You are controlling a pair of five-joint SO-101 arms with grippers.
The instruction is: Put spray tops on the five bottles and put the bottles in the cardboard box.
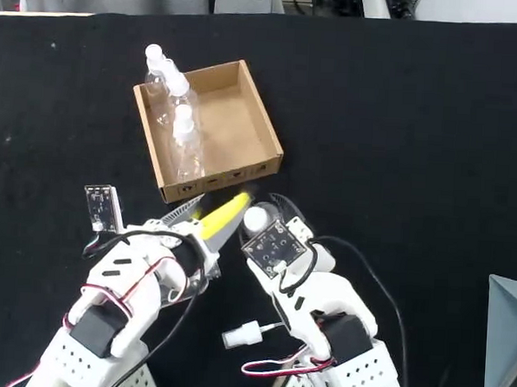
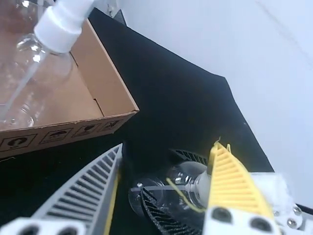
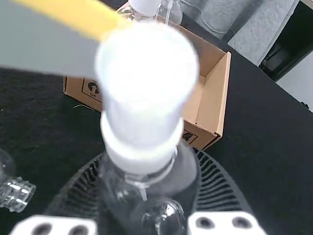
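Currently right gripper [image 3: 146, 183] pinches a bottle [image 2: 171, 183] bearing its spray top [image 3: 146, 78] just before the cardboard box [image 1: 220, 181], left gripper [image 2: 167, 152] with fingers spread to one side; best, I judge, to seat the top tight, then lift over the wall

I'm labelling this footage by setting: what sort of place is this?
Probably a robotics lab or test bench: two small arms with exposed wires stand at a table draped in black cloth, beside a cardboard box holding clear bottles. The right gripper holds another bottle.
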